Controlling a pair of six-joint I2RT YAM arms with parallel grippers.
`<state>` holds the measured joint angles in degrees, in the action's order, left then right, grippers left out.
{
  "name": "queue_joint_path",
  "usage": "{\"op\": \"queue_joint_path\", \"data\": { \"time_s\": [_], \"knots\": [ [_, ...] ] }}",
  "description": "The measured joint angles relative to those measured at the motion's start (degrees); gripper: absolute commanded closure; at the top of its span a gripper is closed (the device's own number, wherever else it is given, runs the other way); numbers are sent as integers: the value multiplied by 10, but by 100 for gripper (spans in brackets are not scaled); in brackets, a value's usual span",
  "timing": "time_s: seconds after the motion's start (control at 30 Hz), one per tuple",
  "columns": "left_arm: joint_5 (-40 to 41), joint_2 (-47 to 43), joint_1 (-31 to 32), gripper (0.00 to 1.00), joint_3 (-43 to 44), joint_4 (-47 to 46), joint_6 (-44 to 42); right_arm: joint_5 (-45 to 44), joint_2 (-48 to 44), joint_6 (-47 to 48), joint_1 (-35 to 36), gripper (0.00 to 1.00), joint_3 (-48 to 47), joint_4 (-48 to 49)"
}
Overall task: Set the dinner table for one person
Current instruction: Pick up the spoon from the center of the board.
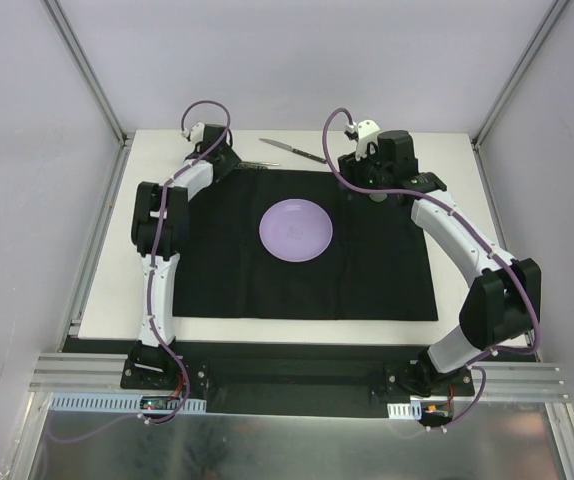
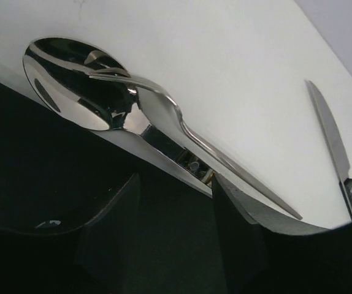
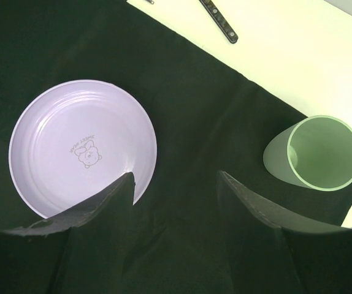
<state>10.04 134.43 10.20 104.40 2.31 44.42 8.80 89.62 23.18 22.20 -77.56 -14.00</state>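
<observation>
L tool (image 2: 176, 179) hangs low toward far-left corner of bench (image 1: 452, 150), jaws apart, nothing btwn them. Spoon (image 2: 72, 82) lies just ahead on bare white, right at edge of black mat (image 2: 29, 159), w/ a second slim handle (image 2: 164, 98) across its bowl; can't tell what that piece is. Knife (image 2: 330, 138) lies apart to the right, near far edge. R tool (image 3: 176, 196) sits above far-right part of mat, released, empty. Purple plate (image 3: 81, 147) on mat, mid-bench, small cartoon print at its centre. Pale green cup (image 3: 314, 153) on mat by its far-right corner, well apart from plate. Bench: white top, mat covering most of its middle.
</observation>
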Motion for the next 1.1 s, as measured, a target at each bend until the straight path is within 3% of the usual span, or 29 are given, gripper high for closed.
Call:
{"op": "queue_joint_path", "data": {
  "time_s": [1.0, 1.07, 1.1],
  "knots": [
    [16, 63, -2, 48, 94, 23, 30, -5, 0, 2, -3, 41, 0, -2],
    [16, 65, -2, 50, 99, 26, 33, -5, 0, 2, -3, 41, 0, -2],
    [16, 68, -2, 58, 102, 26, 35, -5, 0, 2, -3, 41, 0, -2]
  ]
}}
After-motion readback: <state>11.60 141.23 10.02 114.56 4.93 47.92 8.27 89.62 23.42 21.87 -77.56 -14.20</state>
